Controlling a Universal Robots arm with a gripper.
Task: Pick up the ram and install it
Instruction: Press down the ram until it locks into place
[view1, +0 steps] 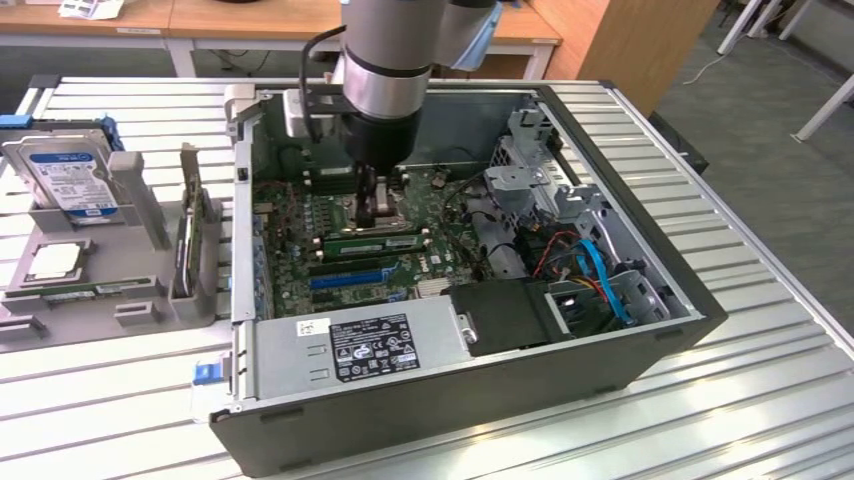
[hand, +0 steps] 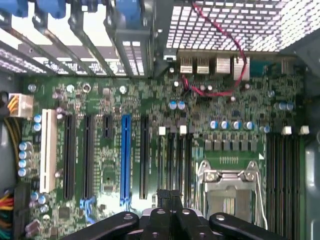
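The gripper (view1: 368, 205) hangs inside the open computer case (view1: 641, 345), its fingers pressed together low over the motherboard (hand: 150, 150) beside the processor socket (hand: 227, 187). It seems to pinch nothing, though the tips are hard to read. A ram stick (view1: 371, 242) lies seated in a slot just beside the gripper. To seat ram well, press straight down, evenly, until both end clips catch.
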